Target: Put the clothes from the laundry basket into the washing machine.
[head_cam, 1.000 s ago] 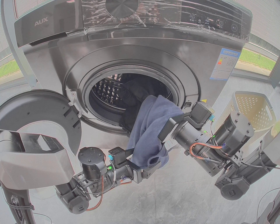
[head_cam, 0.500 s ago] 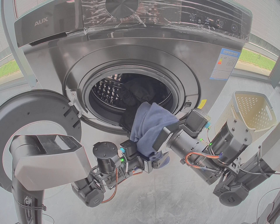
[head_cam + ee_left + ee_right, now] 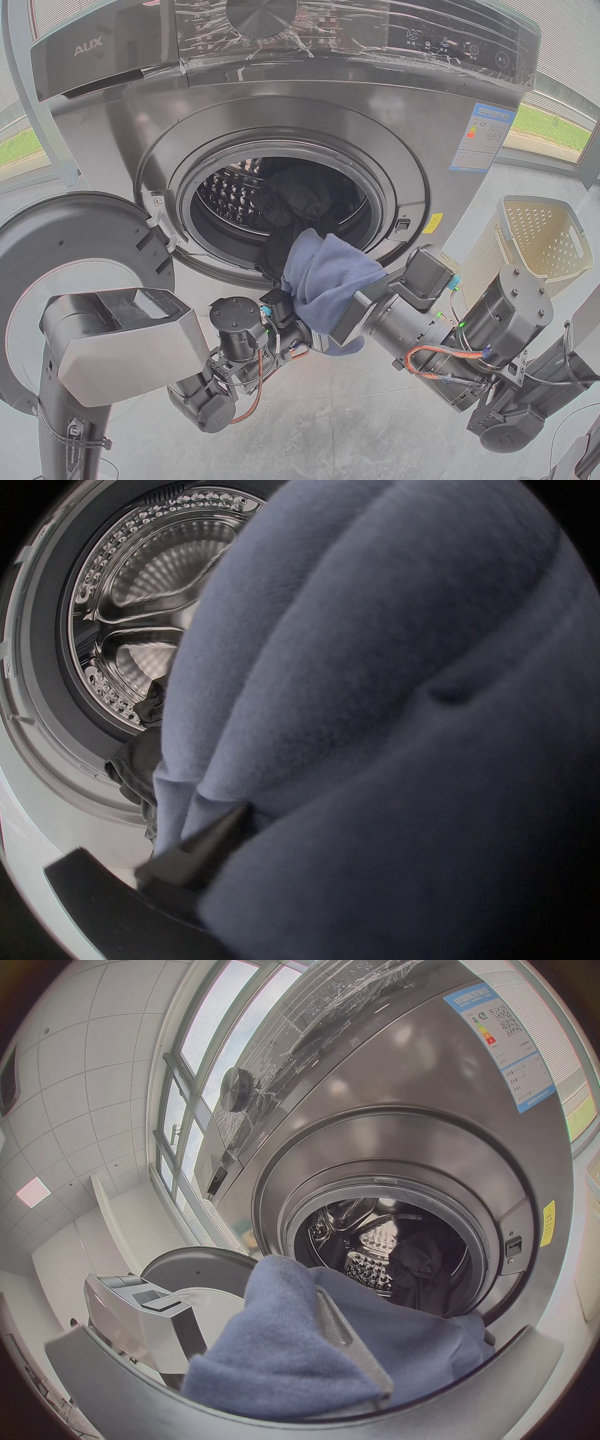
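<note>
A blue garment (image 3: 328, 278) hangs bunched just in front of the lower rim of the washing machine's (image 3: 281, 119) open drum (image 3: 231, 194). My right gripper (image 3: 350, 301) is shut on it from the right, and one finger (image 3: 350, 1335) lies across the cloth. My left gripper (image 3: 317, 340) is closing on the garment's lower end from below; one finger (image 3: 206, 849) presses into the blue cloth (image 3: 387, 717), the other is hidden. A dark garment (image 3: 294, 200) lies in the drum and droops over its rim. The cream laundry basket (image 3: 544, 240) stands at the right.
The round machine door (image 3: 75, 250) stands swung open at the left, near my left arm. Grey floor (image 3: 350, 412) lies open below the grippers. Windows show behind the machine on both sides.
My left gripper has moved toward the drum, gathering the garment's hanging lower end into a bundle. The right gripper has shifted slightly with the cloth.
</note>
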